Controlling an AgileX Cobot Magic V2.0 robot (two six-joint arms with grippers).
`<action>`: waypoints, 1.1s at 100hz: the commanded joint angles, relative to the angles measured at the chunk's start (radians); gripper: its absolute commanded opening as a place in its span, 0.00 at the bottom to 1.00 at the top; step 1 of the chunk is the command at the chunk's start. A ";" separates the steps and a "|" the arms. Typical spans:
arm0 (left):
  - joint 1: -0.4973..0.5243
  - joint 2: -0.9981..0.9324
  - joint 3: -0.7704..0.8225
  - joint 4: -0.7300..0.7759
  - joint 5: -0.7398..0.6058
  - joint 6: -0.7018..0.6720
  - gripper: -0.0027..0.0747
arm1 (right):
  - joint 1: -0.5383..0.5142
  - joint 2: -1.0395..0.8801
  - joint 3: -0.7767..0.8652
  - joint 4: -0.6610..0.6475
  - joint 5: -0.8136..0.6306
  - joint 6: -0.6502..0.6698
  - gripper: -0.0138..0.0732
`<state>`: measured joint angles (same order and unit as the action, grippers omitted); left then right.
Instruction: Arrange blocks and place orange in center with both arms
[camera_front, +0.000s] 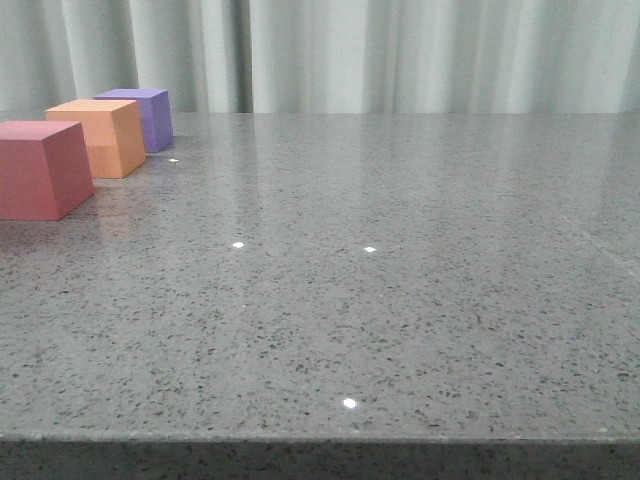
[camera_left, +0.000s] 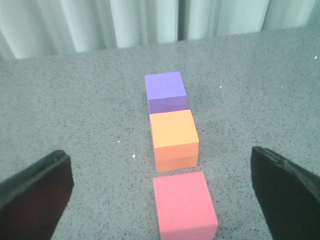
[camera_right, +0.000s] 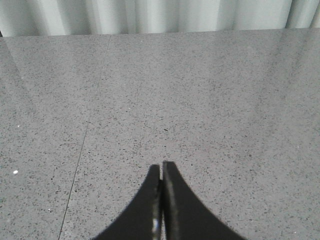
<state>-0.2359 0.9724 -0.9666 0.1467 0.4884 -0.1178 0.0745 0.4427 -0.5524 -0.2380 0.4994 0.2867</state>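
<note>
Pink-red cube (camera_front: 40, 168), orange cube (camera_front: 103, 137) and purple cube (camera_front: 142, 117) form one row at your far left of the grey speckled table (camera_front: 400, 300), its long axis running away toward the curtain (camera_front: 400, 50), orange in the middle. Left gripper (camera_left: 160, 192): spread wide, empty, above the pink-red end. Right gripper (camera_right: 161, 172): fingertips pressed together, holding nothing, over bare table.

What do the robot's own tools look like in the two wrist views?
Only fingertips show. The left tool has two broad, matte black fingers with blunt, angled ends. The right tool has two black fingers curving to slim points. No cables, markings or arm links are visible.
</note>
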 joint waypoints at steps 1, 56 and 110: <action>0.004 -0.121 0.056 0.000 -0.116 -0.001 0.91 | -0.007 0.004 -0.025 -0.024 -0.065 0.000 0.08; 0.004 -0.570 0.352 0.000 -0.124 -0.001 0.23 | -0.007 0.004 -0.025 -0.024 -0.065 0.000 0.08; 0.004 -0.570 0.356 0.000 -0.120 -0.001 0.01 | -0.007 0.004 -0.025 -0.024 -0.065 0.000 0.08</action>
<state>-0.2339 0.3961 -0.5867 0.1467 0.4449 -0.1178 0.0745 0.4427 -0.5524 -0.2380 0.4994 0.2867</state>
